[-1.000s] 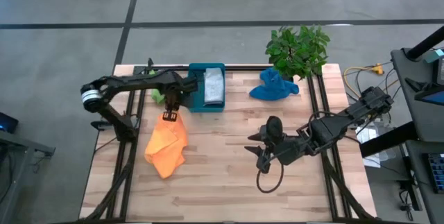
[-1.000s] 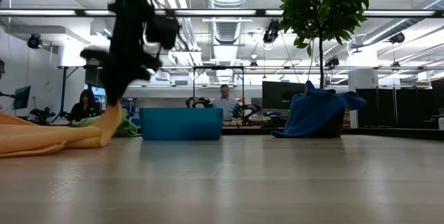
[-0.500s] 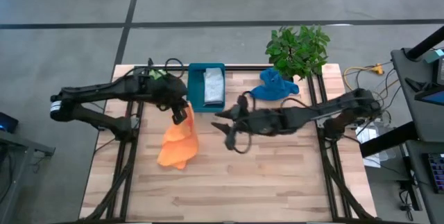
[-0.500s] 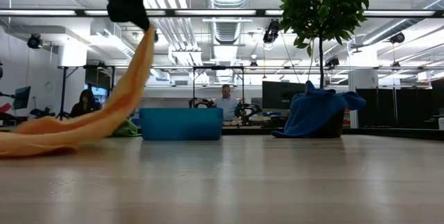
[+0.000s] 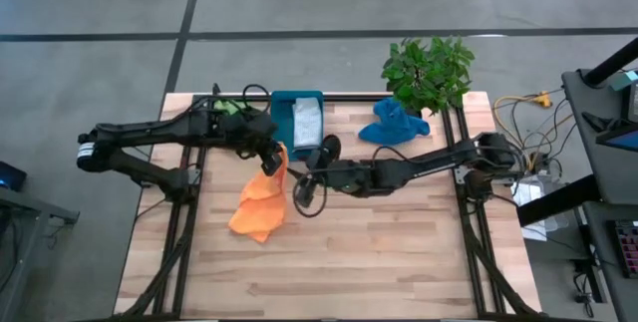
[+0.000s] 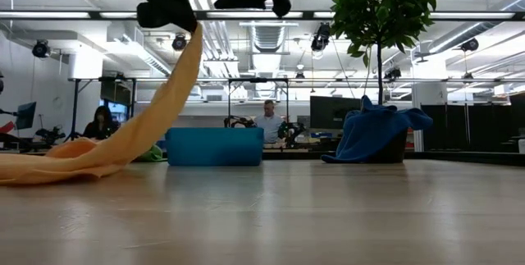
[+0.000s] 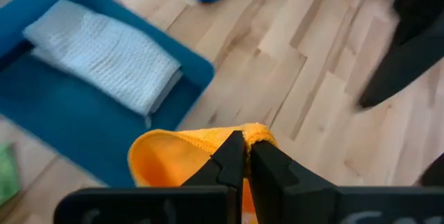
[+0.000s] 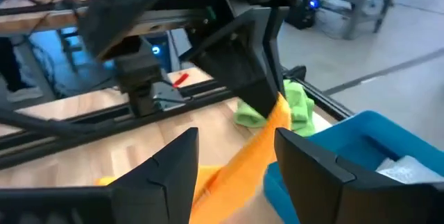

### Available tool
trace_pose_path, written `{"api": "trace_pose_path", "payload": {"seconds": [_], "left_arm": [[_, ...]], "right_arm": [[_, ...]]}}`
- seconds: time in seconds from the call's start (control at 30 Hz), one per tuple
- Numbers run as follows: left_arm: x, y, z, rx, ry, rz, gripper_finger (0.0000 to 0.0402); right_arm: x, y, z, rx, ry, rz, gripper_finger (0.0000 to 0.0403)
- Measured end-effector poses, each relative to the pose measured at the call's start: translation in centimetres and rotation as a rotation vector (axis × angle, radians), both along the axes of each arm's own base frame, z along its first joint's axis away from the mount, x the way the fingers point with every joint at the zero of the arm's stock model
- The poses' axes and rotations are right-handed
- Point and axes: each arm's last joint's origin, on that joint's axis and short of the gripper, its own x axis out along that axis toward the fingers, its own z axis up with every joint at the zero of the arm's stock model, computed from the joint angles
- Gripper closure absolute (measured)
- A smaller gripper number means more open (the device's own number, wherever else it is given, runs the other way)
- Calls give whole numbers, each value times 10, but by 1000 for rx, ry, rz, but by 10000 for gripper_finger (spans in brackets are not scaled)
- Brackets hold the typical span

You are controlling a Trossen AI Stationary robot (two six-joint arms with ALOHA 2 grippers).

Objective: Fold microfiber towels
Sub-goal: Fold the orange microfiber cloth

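Note:
My left gripper [image 5: 271,159] is shut on the orange towel [image 5: 259,202] above the table, just in front of the teal tray [image 5: 282,135]. My right gripper [image 5: 303,175] is open, close to the right of the lifted towel. In the right wrist view its fingers [image 8: 161,175] stand on either side of the orange band [image 8: 243,158] without touching it. The grey towel [image 5: 307,123] lies folded in the tray. The blue towel [image 5: 392,123] sits crumpled at the far right. The green towel [image 5: 231,110] lies at the far left. My left gripper pinches a bunched edge of the orange towel [image 7: 251,134] between its two shut fingers, coming from above. The towel hangs below the fingers in a slanting band [image 6: 168,93]. Its lower end [image 6: 49,166] lies on the table.
A potted plant [image 5: 429,68] stands at the far right corner behind the blue towel. The near half of the wooden table [image 5: 399,262] is bare but for the orange towel's lower end. People sit at desks in the room beyond the table.
My left gripper has risen and gone a little toward the table's right, lifting the orange towel's held edge; the towel is drawn into a slanting band while its lower end stays on the table. My right gripper has swept toward the table's left, up beside the towel.

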Motion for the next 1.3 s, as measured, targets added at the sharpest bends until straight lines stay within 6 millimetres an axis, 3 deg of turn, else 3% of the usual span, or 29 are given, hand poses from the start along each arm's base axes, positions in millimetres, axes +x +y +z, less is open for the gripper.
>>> {"api": "trace_pose_path", "payload": {"seconds": [0.2,0.37,0.63,0.87,1.0,1.3], "left_arm": [[5,-1,-2,-30,-8,-38,402],[3,-2,0,-35,-17,-81,402],[-4,-4,6,-4,-39,-164,402],[-16,-6,16,36,-81,-220,402],[-25,-8,23,48,-113,-230,402],[-48,-11,42,105,-199,-251,402]], "right_arm": [[22,-2,-14,110,-39,-93,208],[35,-4,-32,107,49,-199,207],[37,-7,-45,186,122,-270,216],[40,-7,-54,298,186,-108,234],[47,-5,-73,363,234,-7,245],[55,0,-99,424,258,34,270]]}}
